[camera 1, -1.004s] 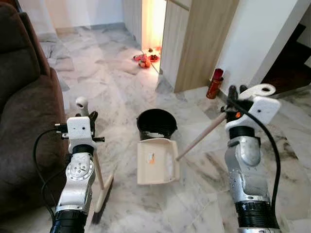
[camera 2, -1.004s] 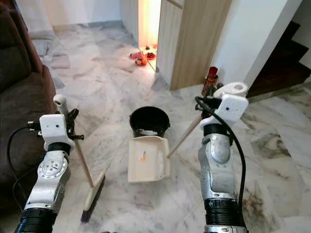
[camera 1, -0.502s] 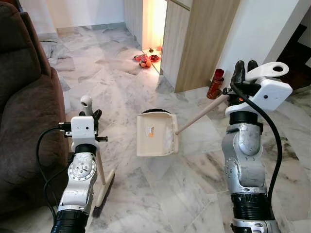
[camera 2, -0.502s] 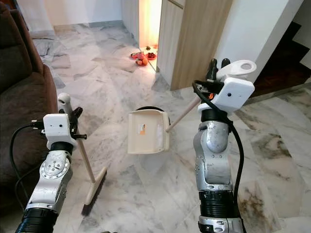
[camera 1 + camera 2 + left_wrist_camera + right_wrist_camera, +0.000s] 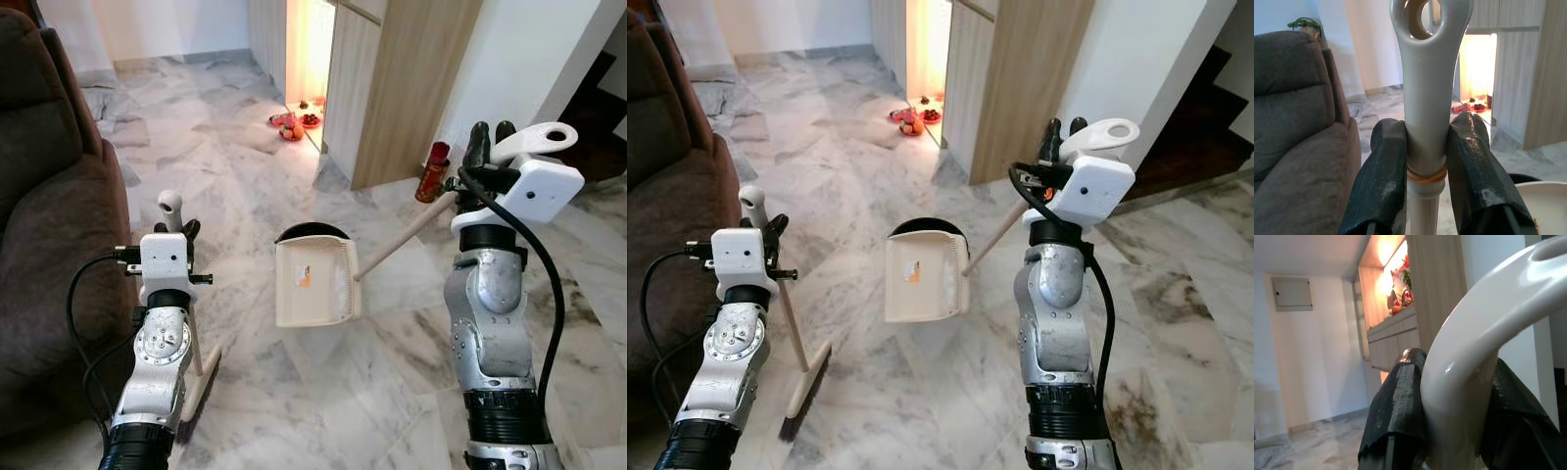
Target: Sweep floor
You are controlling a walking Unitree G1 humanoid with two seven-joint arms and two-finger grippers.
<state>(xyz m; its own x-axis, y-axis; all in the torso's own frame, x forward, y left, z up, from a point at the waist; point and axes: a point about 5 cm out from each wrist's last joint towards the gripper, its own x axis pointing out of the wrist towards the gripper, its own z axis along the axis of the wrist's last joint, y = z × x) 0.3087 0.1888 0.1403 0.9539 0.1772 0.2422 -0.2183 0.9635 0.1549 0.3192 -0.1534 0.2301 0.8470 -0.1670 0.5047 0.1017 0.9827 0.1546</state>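
Broom (image 5: 794, 338) stood clamped in my left gripper (image 5: 1425, 161); my right gripper (image 5: 1449, 411) pinched the dustpan (image 5: 315, 282) handle. My head views showed the pan raised over a black bucket (image 5: 309, 233).

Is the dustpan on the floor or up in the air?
In the air: the right gripper holds the dustpan over the black bucket.
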